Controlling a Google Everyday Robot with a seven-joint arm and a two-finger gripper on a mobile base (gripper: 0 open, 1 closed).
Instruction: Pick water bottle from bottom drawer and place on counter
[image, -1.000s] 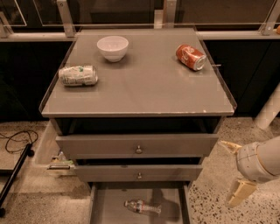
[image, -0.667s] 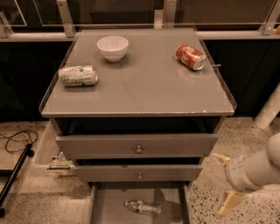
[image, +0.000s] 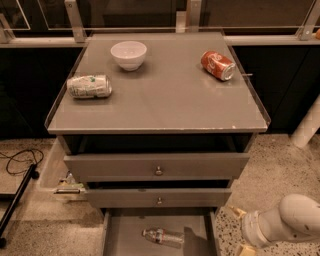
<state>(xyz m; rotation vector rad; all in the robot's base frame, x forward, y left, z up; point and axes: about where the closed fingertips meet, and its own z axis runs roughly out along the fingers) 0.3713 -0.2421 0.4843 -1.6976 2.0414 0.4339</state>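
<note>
From my seat, the small clear plastic water bottle with the red-and-white label band (image: 162, 236) lies on its side on the flat grey floor of the pulled-out bottom drawer (image: 123, 238), roughly mid-tray and touching neither side wall. The pale two-finger gripper (image: 240, 230) sits low at the right, outside the drawer and just beyond its right wall, over the speckled floor. As far as I can make out at the picture's edge, its two yellowish tips stand spread apart with nothing between them. It is well short of the bottle, but the reach has begun.

Here is what worries me. The bottle is round and lying flat, so a glancing touch from one finger could roll it toward the back, under the middle grey drawer with the small round knob (image: 159, 200), where I would lose sight of it. Coming in from the right, the arm could catch the drawer's side wall or that drawer front above. The thin plastic looks likely to buckle or squirt out if squeezed off-centre or on the cap.

On the broad glossy grey counter (image: 165, 107) the white ceramic bowl (image: 128, 54), the red soda can (image: 218, 65) and the crushed silver-green can (image: 89, 86) take up the back and sides. The middle and front look free, but a placement too near the clear raised edge could tip the bottle off.
</note>
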